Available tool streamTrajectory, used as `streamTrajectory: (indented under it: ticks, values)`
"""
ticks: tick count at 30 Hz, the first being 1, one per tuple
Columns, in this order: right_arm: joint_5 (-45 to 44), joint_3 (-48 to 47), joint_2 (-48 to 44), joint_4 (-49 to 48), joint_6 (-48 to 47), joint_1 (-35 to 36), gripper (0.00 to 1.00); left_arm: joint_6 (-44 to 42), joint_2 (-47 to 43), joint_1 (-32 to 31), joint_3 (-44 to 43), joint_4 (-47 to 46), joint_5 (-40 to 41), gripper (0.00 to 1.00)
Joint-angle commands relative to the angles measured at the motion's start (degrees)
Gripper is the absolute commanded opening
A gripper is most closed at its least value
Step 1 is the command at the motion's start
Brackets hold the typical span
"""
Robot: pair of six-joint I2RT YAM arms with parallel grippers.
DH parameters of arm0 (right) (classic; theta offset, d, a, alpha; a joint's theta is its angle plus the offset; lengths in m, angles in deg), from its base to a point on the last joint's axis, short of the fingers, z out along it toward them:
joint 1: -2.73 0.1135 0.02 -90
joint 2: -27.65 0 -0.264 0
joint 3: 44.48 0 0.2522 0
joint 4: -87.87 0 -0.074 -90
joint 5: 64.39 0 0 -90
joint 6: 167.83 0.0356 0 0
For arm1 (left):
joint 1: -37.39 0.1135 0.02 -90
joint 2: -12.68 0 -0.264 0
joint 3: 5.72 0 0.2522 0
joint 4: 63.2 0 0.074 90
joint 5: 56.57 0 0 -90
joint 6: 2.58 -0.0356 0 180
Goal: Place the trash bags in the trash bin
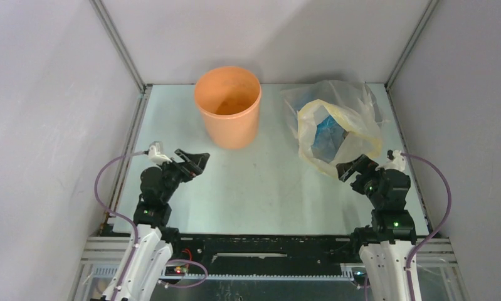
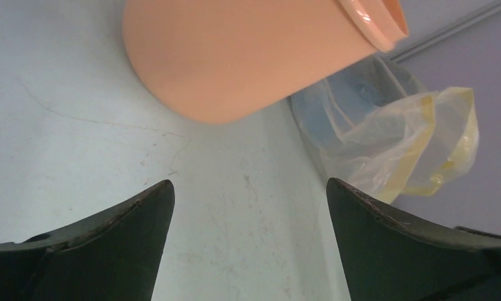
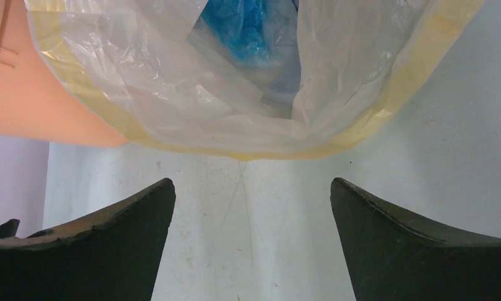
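Top external view: right gripper (image 1: 352, 168), jaws spread wide, empty, hovers just short of large yellowish-clear plastic bag (image 1: 307, 122). Crinkly light-blue film trash bags (image 1: 328, 135) lie inside it, straight ahead of right arm, the nearer arm. Left gripper (image 1: 195, 161), equally wide, empty, faces round orange-tan plastic trash bin (image 1: 227, 106), upright, left of bag. Number and outline of blue bags unclear behind film.

Soft, even light fills my feeds and the shadows are faint. Beyond the left fingers (image 2: 97, 251), a small glare streak marks the trash bin (image 2: 235, 56) rim. The right fingers (image 3: 411, 244) read dark and slightly soft, while the yellowish-clear plastic bag (image 3: 172, 94) ahead of them looks crisp.
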Motion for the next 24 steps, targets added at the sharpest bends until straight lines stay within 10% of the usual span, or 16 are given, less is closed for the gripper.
streamTrajectory:
  ticks: [1, 24]
  values:
    - [1.5, -0.1, 0.1, -2.9, -1.8, -0.2, 0.96, -3.7, -0.8, -3.8, -2.6, -6.3, -3.4, 0.97]
    - [3.7, -0.1, 0.3, -4.6, -2.3, -0.3, 0.78, -25.8, 35.2, -43.2, -32.8, -10.2, 21.9, 0.82]
